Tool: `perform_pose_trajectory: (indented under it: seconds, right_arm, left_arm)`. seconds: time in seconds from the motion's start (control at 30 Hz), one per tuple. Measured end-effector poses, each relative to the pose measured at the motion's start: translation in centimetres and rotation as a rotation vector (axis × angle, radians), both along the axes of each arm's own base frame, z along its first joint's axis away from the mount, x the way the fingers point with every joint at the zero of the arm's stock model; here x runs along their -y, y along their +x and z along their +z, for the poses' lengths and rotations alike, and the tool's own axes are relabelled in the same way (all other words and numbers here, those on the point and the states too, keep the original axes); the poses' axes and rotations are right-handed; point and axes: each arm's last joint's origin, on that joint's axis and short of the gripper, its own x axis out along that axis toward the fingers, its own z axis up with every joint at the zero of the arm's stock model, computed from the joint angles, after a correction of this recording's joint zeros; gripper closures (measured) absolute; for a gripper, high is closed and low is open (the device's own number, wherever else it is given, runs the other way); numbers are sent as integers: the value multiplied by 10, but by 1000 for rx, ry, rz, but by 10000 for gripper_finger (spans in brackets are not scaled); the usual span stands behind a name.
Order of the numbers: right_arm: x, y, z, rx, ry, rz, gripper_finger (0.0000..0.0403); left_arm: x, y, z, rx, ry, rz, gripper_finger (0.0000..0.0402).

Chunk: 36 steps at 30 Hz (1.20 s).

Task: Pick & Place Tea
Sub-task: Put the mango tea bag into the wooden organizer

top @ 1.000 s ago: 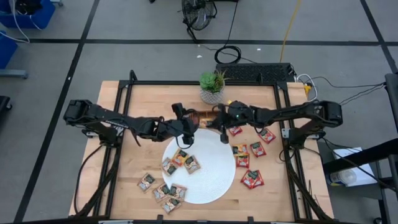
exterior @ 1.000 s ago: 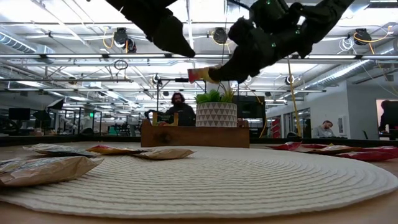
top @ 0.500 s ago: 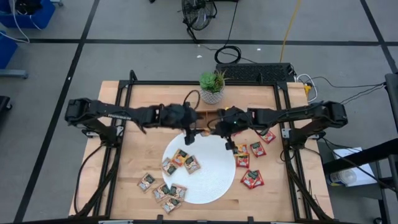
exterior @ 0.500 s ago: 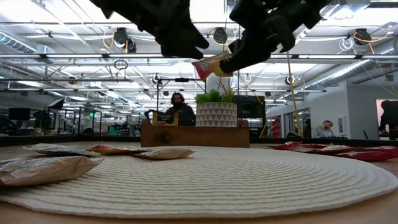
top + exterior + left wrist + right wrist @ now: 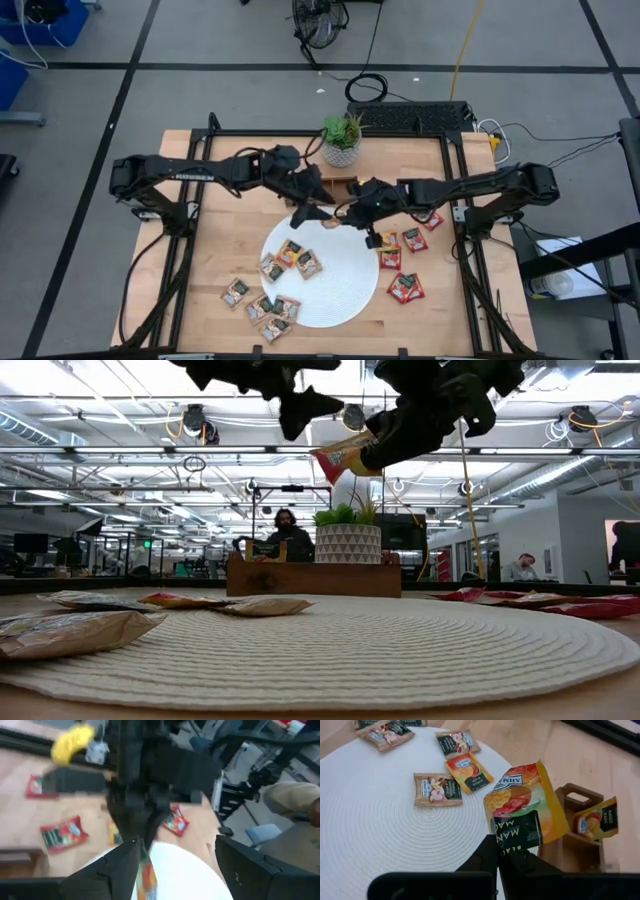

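My right gripper point(image 5: 346, 215) is shut on an orange tea sachet with dark green print point(image 5: 525, 805), high above the white round plate's point(image 5: 340, 290) far edge. In the low view the sachet point(image 5: 343, 457) sticks out from the fingers. My left gripper point(image 5: 312, 211) is open and empty, close beside it on its left, and also shows in the low view point(image 5: 300, 405). Its wrist view looks at the right gripper and the sachet point(image 5: 146, 872). Three tan and orange sachets point(image 5: 295, 258) lie flat on the plate. The wooden tray point(image 5: 575, 840) holds one orange sachet point(image 5: 596, 817). My right gripper pinches the sachet's dark green printed end point(image 5: 509, 842) between its two fingers, only at that edge. In the low view the fingers slant down from the table's right. The sachet stands out beyond the fingertips, tilted, lifted clear of the plate and the tray.
Red sachets point(image 5: 405, 287) lie on the table right of the plate. Tan sachets point(image 5: 260, 305) lie at the plate's near left edge. A potted plant point(image 5: 341, 140) stands behind the tray at the far edge. People show in the room beyond point(image 5: 287, 530).
My right gripper has moved a little toward the table's near edge with the sachet, which stays clear of the plate. My left gripper has risen, and its arm has swung toward the far edge.
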Motion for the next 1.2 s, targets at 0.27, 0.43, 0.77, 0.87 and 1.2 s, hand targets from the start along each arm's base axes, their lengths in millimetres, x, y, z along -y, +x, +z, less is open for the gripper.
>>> perform_pose_trajectory:
  seconds: [0.27,0.43,0.77,0.87,1.2]
  right_arm:
    - [0,7,-10,-16,0,1,403]
    - [0,9,-7,20,0,1,403]
    - [0,11,-5,51,-14,12,403]
    - [0,11,-6,46,-14,12,403]
    - [0,14,-10,40,-14,12,403]
  left_arm:
    - [-3,14,-22,-77,39,17,144]
    - [-6,19,-34,-118,40,29,144]
    - [-7,25,-50,-156,28,18,144]
    - [-7,26,-49,-138,29,15,144]
    - [-6,27,-47,-119,26,7,144]
